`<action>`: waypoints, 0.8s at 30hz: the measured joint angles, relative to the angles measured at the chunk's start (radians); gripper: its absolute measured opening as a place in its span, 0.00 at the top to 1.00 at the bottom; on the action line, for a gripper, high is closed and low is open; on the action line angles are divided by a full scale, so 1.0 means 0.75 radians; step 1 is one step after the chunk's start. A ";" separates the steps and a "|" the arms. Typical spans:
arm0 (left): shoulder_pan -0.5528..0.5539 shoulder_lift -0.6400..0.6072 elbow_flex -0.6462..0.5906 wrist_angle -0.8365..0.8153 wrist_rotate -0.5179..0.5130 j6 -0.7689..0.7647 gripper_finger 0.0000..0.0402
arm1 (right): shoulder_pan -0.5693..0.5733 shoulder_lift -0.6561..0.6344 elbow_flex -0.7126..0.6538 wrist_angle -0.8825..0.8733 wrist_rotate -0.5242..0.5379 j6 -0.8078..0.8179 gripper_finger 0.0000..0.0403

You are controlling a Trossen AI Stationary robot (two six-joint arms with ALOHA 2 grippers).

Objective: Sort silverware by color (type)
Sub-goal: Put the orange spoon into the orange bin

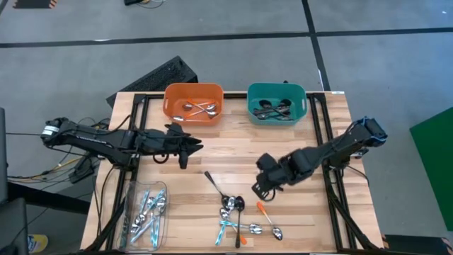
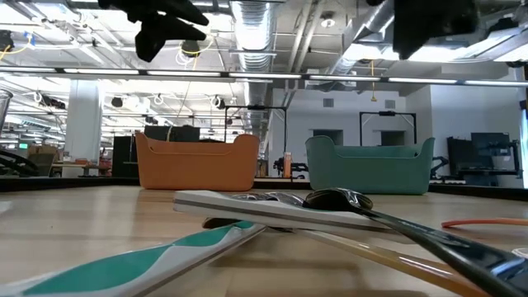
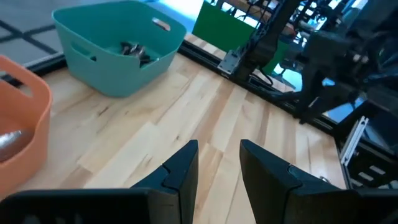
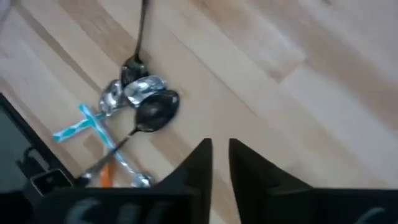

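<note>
Your loose spoons [image 1: 237, 212] lay in a small heap on the wooden table [image 1: 233, 152], at the front edge and well forward of the orange bin [image 1: 193, 101], which I take as the landmark. The heap mixed dark spoons, light-blue handled ones and an orange-handled spoon [image 1: 269, 221] that lay just beside it, on the side away from the clear tray [image 1: 146, 216]. More spoons sat inside the orange bin, in the teal bin [image 1: 277, 102] next to it, and in the clear tray at the front corner on the left arm's side. Your right gripper [image 4: 219, 155] hung over bare wood between the teal bin and the heap, its fingers nearly together with a thin gap and grasping nothing. Your left gripper [image 3: 217, 165] waited just in front of the orange bin, its fingers parted a little and empty.
</note>
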 joint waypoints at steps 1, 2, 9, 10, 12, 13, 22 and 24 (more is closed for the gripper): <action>-0.006 -0.001 0.000 0.001 0.000 0.018 0.74 | 0.022 0.001 -0.027 0.049 0.011 0.043 0.83; -0.017 -0.003 0.000 -0.002 -0.001 0.032 0.74 | 0.044 0.003 -0.055 0.101 0.012 0.078 0.85; -0.125 -0.008 0.001 -0.135 0.006 0.062 0.74 | 0.166 0.069 -0.157 0.310 0.053 0.270 0.88; -0.142 -0.008 0.001 -0.158 -0.001 0.057 0.74 | 0.185 0.093 -0.160 0.313 0.060 0.271 0.87; -0.171 -0.009 0.001 -0.206 -0.010 0.048 0.74 | 0.214 0.146 -0.157 0.340 0.044 0.288 0.85; -0.182 -0.008 0.001 -0.225 -0.010 0.044 0.74 | 0.225 0.174 -0.155 0.358 0.011 0.308 0.84; -0.211 -0.009 0.001 -0.252 -0.014 0.041 0.74 | 0.310 0.397 -0.089 0.232 -0.223 0.589 0.66; -0.212 -0.009 0.001 -0.248 -0.024 0.040 0.74 | 0.320 0.422 -0.089 0.239 -0.288 0.620 0.62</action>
